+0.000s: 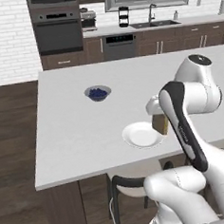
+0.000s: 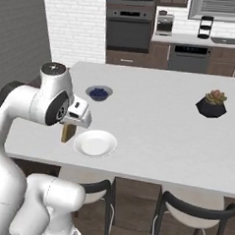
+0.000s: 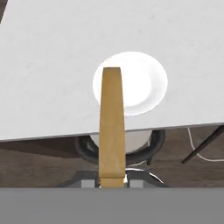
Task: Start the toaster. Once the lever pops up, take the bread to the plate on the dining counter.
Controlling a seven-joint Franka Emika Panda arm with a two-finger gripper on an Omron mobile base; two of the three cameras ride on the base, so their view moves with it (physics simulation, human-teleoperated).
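My gripper [image 3: 112, 178] clenches the bread [image 3: 111, 127] edge-on, hanging just short of the plate [image 3: 144, 83] near the dining counter [image 1: 73, 136] edge. Risk: releasing here drops it off the counter.

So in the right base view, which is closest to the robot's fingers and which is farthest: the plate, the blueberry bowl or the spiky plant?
1. Plate: right beside the fingers, near the counter's front edge.
2. Blueberry bowl: farther back on the counter.
3. Plant: way over on the other side.
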